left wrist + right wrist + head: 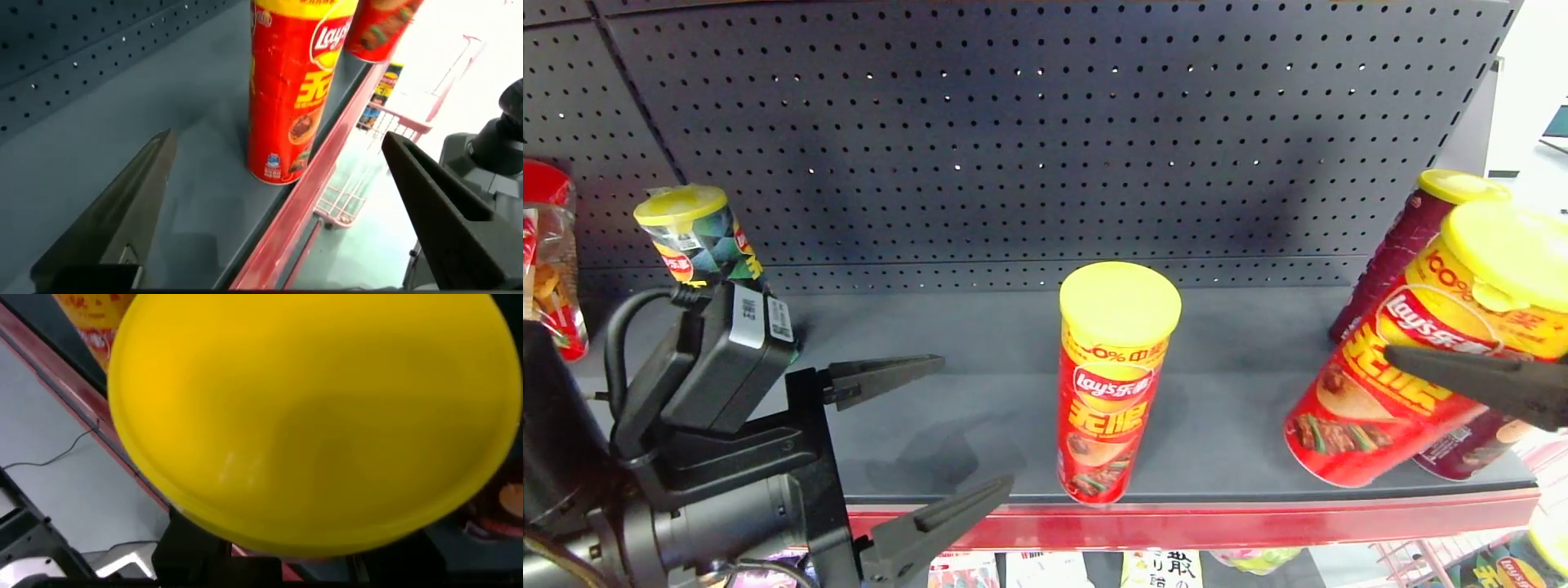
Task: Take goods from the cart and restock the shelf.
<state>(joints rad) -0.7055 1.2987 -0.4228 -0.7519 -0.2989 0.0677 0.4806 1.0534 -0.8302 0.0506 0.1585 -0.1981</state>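
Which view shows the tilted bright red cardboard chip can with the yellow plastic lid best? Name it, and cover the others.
Head view: the bright red cardboard chip can shows nearly whole, top to base, with its tilt plain. The right wrist view looks onto its yellow plastic lid; the left wrist view catches its base end.

The left gripper point(278, 137) holds its fingers point(122, 212) spread wide above the grey shelf point(122, 106). Between their tips, a red chip canister point(290, 90) stands upright near the shelf's red front edge point(319, 171). A second canister point(376, 28) sits tilted beyond it.
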